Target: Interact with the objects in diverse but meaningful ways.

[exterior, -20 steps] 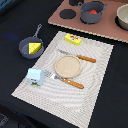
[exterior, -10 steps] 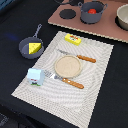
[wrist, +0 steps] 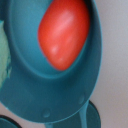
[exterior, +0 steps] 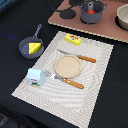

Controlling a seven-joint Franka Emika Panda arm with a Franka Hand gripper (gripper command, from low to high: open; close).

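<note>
A red tomato (exterior: 90,9) lies inside a grey pot (exterior: 93,15) on the brown board at the back of the exterior view. The wrist view looks straight down into this pot (wrist: 45,95) from close by, and the tomato (wrist: 62,32) fills much of it. No fingers show in either view. A dark grey frying pan (exterior: 25,48) holds the yellow cheese wedge (exterior: 34,47) at the exterior view's left. A yellow box (exterior: 73,39) and a white-blue milk carton (exterior: 34,76) stand on the striped placemat (exterior: 95,85).
A tan plate (exterior: 67,65) sits mid-mat with a knife (exterior: 80,57) behind it and a fork (exterior: 67,81) in front. A second pot (exterior: 123,16) stands at the board's right end. A dark round burner (exterior: 67,14) lies beside the tomato pot.
</note>
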